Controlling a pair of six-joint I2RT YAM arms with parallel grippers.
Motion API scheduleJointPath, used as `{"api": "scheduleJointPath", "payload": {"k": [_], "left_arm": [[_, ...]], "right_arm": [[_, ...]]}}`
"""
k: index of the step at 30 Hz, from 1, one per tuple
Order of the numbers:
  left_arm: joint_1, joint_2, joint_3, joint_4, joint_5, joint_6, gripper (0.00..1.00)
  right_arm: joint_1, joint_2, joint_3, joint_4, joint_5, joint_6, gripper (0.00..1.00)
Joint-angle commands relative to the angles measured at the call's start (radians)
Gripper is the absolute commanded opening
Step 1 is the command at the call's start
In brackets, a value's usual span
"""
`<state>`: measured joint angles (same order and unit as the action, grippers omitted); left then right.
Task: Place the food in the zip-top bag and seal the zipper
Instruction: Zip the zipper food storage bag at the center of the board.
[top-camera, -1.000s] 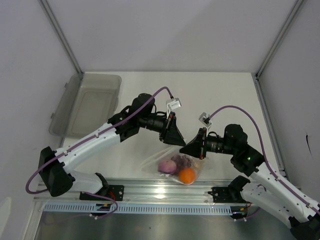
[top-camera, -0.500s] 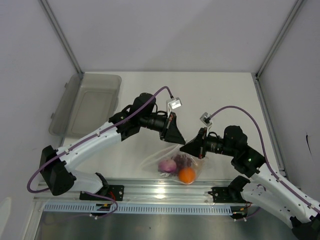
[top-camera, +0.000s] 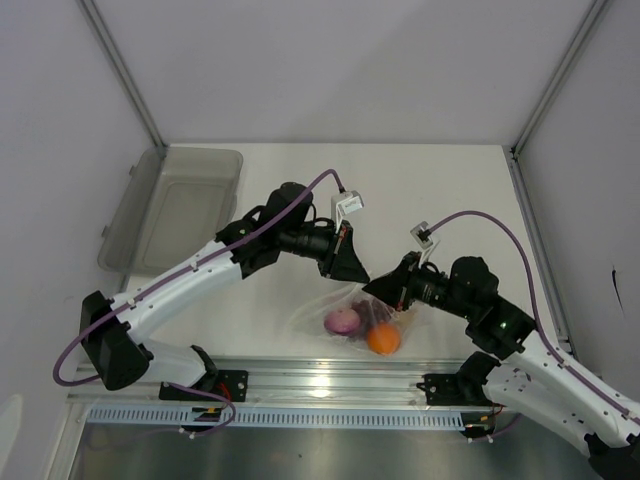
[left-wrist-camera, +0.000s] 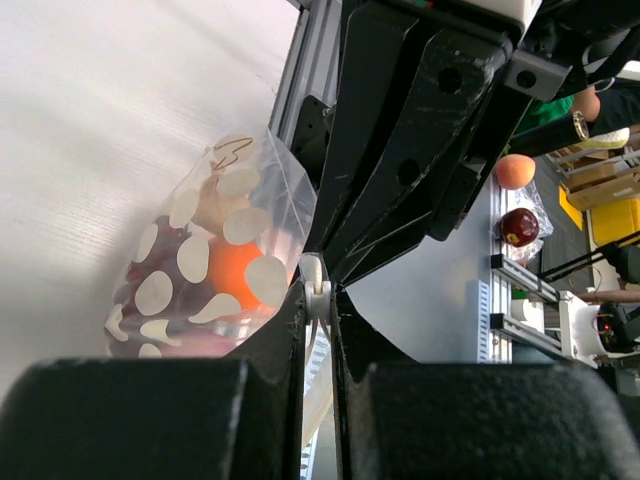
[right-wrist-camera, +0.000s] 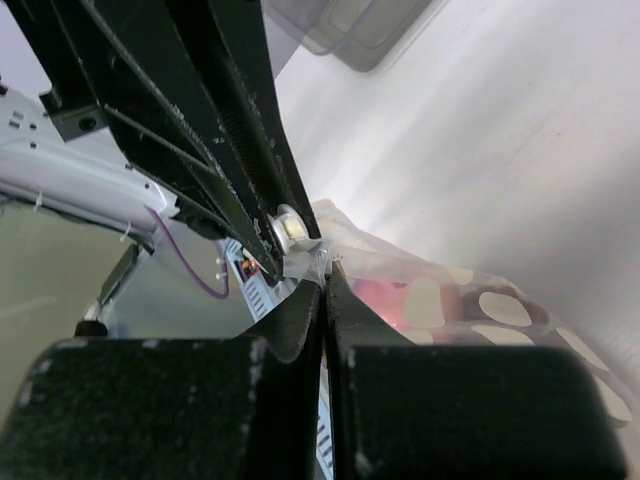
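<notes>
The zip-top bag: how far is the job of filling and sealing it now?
Done: the round orange, purple-red onion and dark red berries lie inside the crinkly transparent zip-top bag. In hand: the left gripper and right gripper both pinch its top edge, close together. Remaining: whether that edge is sealed along its whole length cannot be told, so pressing it shut may remain.

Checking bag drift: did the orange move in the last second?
Yes. The orange shifted slightly right and away from the near rail.
</notes>
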<state>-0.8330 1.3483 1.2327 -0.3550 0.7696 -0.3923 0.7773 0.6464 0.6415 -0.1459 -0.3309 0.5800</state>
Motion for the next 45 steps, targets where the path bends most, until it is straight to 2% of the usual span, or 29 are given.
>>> {"api": "scheduleJointPath", "payload": {"k": [1,6,13,15,18,19,21,22,24,26,30,33,35,36,37,40,42,45], "left_arm": [[-0.008,0.000,0.037,-0.044,-0.009,0.024,0.01],[-0.014,-0.008,0.033,-0.056,-0.047,0.036,0.01],[-0.015,-0.038,0.025,-0.053,-0.108,0.041,0.01],[-0.015,-0.044,0.022,-0.049,-0.113,0.041,0.05],[-0.015,-0.054,0.011,-0.033,-0.115,0.036,0.23],[-0.015,-0.058,0.002,-0.027,-0.118,0.033,0.38],[-0.015,-0.063,-0.001,-0.024,-0.122,0.035,0.47],[-0.015,-0.066,-0.007,-0.022,-0.130,0.039,0.58],[-0.015,-0.083,-0.022,-0.012,-0.136,0.043,0.64],[-0.015,-0.095,-0.047,-0.004,-0.132,0.046,0.66],[-0.015,-0.097,-0.076,0.005,-0.121,0.050,0.59],[-0.015,-0.087,-0.084,-0.004,-0.125,0.058,0.43],[-0.015,-0.086,-0.090,-0.004,-0.125,0.063,0.26],[-0.015,-0.084,-0.091,-0.004,-0.125,0.069,0.08],[-0.015,-0.083,-0.090,-0.013,-0.127,0.075,0.01],[-0.015,-0.095,-0.081,-0.028,-0.133,0.102,0.00],[-0.015,-0.106,-0.079,-0.036,-0.150,0.119,0.01],[-0.014,-0.120,-0.067,-0.056,-0.164,0.151,0.01]], "right_arm": [[0.002,-0.034,0.015,0.069,0.125,0.053,0.00],[0.004,-0.050,0.014,0.091,0.162,0.136,0.00],[0.008,-0.057,0.032,0.054,0.197,0.153,0.00],[0.010,-0.057,0.034,0.058,0.194,0.164,0.00],[0.011,-0.053,0.027,0.069,0.182,0.167,0.00],[0.013,-0.051,0.026,0.074,0.173,0.164,0.00],[0.014,-0.050,0.026,0.072,0.171,0.165,0.00],[0.014,-0.050,0.026,0.072,0.171,0.167,0.00],[0.016,-0.050,0.029,0.065,0.173,0.165,0.00],[0.017,-0.050,0.029,0.065,0.173,0.167,0.00],[0.017,-0.050,0.026,0.074,0.161,0.172,0.00],[0.017,-0.051,0.026,0.080,0.148,0.173,0.00],[0.017,-0.050,0.027,0.086,0.132,0.164,0.00],[0.017,-0.048,0.029,0.085,0.107,0.155,0.00],[0.017,-0.045,0.035,0.078,0.095,0.143,0.00],[0.017,-0.021,0.079,0.000,0.066,0.068,0.02],[0.017,0.010,0.127,-0.085,0.026,-0.013,0.11],[0.016,0.041,0.181,-0.194,-0.023,-0.107,0.31]]}}
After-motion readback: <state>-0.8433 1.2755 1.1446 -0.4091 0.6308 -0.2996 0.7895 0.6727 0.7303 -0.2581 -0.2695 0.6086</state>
